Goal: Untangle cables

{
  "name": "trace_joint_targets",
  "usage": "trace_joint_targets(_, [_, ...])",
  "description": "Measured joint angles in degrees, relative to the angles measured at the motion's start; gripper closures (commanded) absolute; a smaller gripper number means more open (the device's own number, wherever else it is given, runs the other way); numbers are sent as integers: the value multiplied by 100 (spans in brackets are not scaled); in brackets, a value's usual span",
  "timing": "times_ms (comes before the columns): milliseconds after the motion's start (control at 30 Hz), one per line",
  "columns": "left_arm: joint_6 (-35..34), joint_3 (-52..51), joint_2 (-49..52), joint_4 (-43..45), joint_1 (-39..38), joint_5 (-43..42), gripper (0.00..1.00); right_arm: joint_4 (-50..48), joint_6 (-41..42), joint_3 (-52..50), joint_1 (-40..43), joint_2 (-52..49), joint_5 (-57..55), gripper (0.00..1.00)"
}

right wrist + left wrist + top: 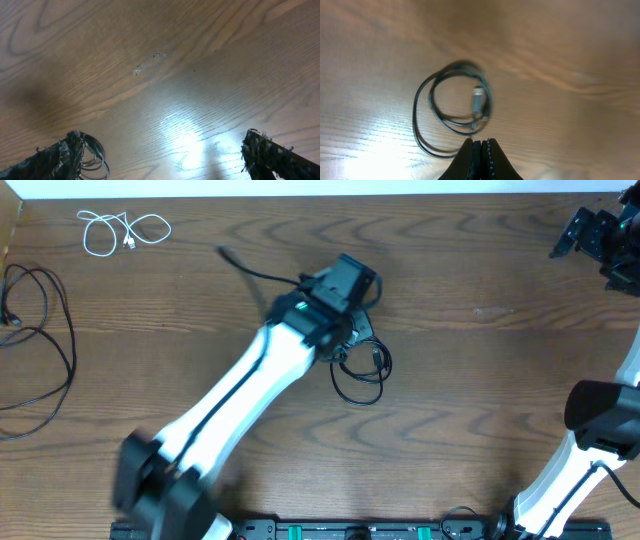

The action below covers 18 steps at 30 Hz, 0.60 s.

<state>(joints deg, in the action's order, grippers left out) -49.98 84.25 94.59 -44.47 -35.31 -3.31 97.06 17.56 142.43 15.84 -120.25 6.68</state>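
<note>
My left gripper (481, 145) is clenched at bottom centre high above the black cable coil (477, 100). My right gripper (170, 155) stands released wide.

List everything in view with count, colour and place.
table: one, brown wood, under everything.
white cable: one, white, loosely looped, far left corner.
black cables: tangled coil, count unclear, black, centre.
thick cable: one, black, left edge.
left arm: one, white and black, reaching to centre.
right arm: one, white and black, near right.
left claw: one, black, shut high above the coil.
right claw: one, black, open, over bare wood far right.
</note>
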Motion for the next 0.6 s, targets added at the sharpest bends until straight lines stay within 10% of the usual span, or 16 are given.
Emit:
trace_joint_targets(167, [199, 26, -527, -85, 0, 116, 37, 0, 0, 0, 0, 0, 0, 1])
trace_joint_targets(600, [-142, 24, 1414, -527, -7, -146, 35, 0, 0, 0, 0, 0, 0, 1])
